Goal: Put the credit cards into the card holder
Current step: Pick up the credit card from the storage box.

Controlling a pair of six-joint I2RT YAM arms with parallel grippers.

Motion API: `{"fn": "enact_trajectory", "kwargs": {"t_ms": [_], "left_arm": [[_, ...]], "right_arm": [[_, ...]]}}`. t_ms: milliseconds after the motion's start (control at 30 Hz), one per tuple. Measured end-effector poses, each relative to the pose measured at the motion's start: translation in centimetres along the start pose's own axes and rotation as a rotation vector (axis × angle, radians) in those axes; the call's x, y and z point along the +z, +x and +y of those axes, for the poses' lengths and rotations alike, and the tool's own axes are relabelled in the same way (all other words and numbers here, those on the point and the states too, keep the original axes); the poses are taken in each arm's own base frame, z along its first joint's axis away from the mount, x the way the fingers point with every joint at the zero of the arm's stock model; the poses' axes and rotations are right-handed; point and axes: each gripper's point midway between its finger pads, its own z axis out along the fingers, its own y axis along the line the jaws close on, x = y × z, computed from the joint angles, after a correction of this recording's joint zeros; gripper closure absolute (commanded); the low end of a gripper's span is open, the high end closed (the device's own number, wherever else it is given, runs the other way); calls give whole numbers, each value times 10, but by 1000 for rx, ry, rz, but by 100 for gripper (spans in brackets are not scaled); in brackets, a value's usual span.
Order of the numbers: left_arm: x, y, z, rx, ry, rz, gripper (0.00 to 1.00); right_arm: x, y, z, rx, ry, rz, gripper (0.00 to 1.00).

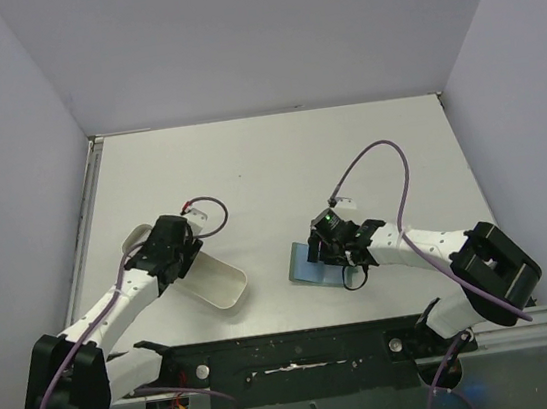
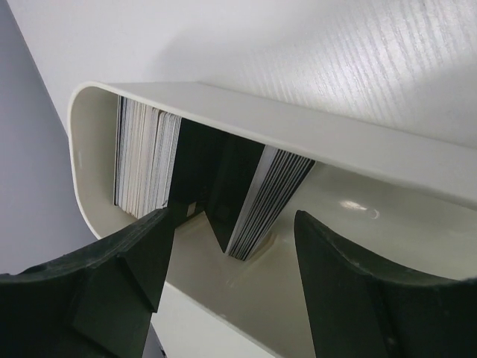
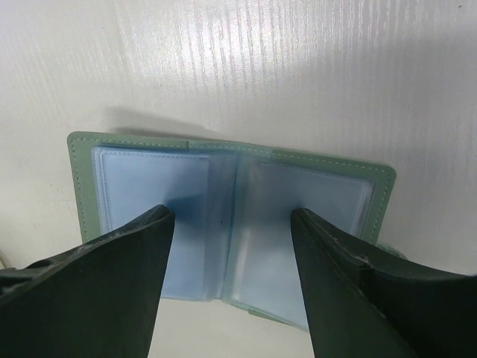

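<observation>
While no card shows in the holder yet, I judge the step in hand to be the first pick from the tray.

Counter (image 1: 348, 154): white, carries all items.

White tray (image 1: 222, 286): oblong, lies on the L side. My left gripper (image 2: 231, 216) points into its open top.

Card holder (image 3: 231, 171): lies flat & opened on the counter, R of centre, well apart from the tray. Sage-green outer w/ stitched edge. Light-blue clear sleeves inside, two pages showing, no card visible in them.

Credit cards (image 2: 145, 164): stand on edge inside the tray in two bunches, one upright near the end wall, one leaning. Pale edges, dark faces; print not legible.

Left gripper: jaws well apart, nothing held; the cards appear to lie just beyond the tips.

Right gripper (image 3: 231, 212): jaws wide, nothing gripped, one finger over each page of the holder. Contact w/ the sleeves cannot be confirmed.

Next move, my judgement: L advances until it straddles one card only, then closes. R seems placed to steady the holder.

Risk: the cards are thin & packed tight, so several may lift together.
</observation>
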Motion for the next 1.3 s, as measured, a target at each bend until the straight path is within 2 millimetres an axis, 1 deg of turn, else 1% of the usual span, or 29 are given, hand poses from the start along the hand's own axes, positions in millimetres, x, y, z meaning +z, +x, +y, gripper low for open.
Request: {"fn": "enact_trajectory", "kwargs": {"t_ms": [133,167,200,500,633,733,900,1033,1300], "left_arm": [[6,-3,3,29,-26,-9,33],[7,-3,3,34,-29,-15,28],[8,-4,3,38,-30,-18,26],[18,1,2,91,-47,-10,25],[22,4,4,121,-67,13,25],[22,4,11,140,-100,22,26],[20,-4,27,161,-181,6,29],[20,-8,36,164,-222,-2,35],[24,-4,41,170,-233,21,47]], "right_arm": [[-1,0,0,-9,-5,-1,34],[-2,0,1,-13,-12,-2,34],[-2,0,1,-15,-17,-4,34],[-11,-9,2,-8,-64,-32,34],[-11,-14,2,2,-77,-40,34],[-12,-16,2,4,-88,-44,34],[-14,-19,2,2,-97,-52,34],[-14,-17,2,2,-99,-47,34],[-13,-18,1,6,-99,-45,34]]}}
